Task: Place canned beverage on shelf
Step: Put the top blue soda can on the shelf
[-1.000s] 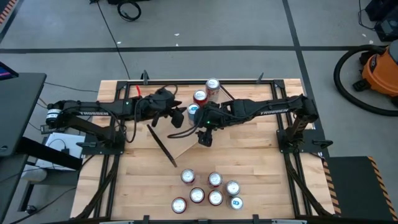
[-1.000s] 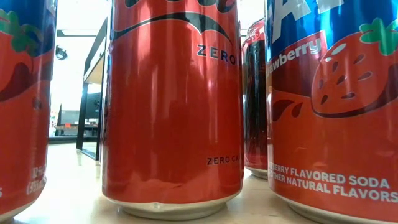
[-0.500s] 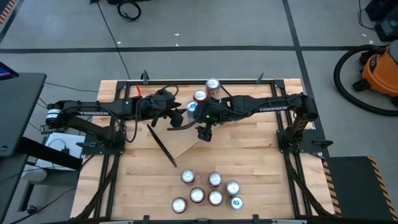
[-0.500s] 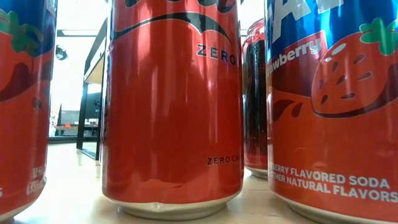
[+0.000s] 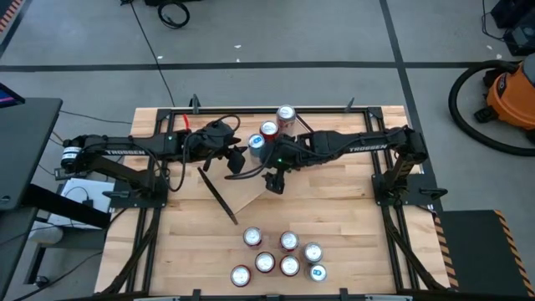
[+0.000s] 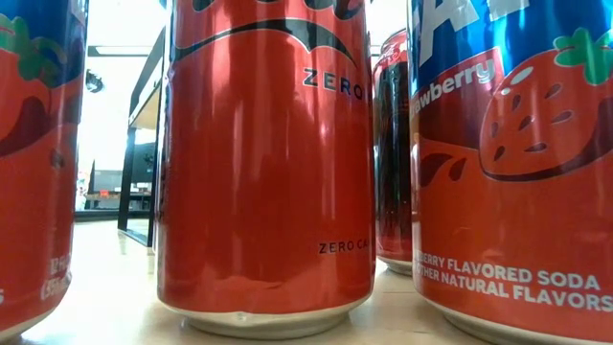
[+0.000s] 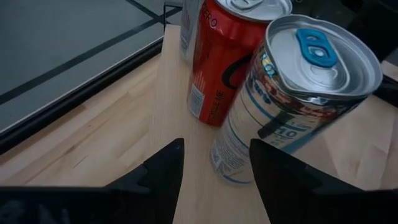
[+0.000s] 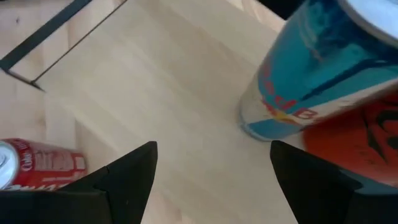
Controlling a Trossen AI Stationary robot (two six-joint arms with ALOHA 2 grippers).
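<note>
The shelf (image 5: 251, 191) is a light-wood board lying at the table's middle, with a black wire leg (image 5: 216, 194) at its left end. Three cans stand in a slanted row on its far part: a silver-blue can with a blue tab (image 5: 257, 142), a red can (image 5: 268, 130) and another can (image 5: 286, 114). My left gripper (image 5: 237, 160) is open just near-left of the blue-tab can (image 7: 298, 93), its fingers short of the can's base. My right gripper (image 5: 274, 181) is open and empty over the board, near-right of that can (image 8: 323, 74).
Several more cans (image 5: 280, 255) stand in a cluster near the table's near edge and fill the low view, among them a red zero cola can (image 6: 268, 163) and a strawberry soda can (image 6: 512, 163). Black frame rails (image 5: 251, 109) run along the table's far edge.
My right gripper has barely moved, staying open. More of the blue-tab can's top shows beside the right arm than before.
</note>
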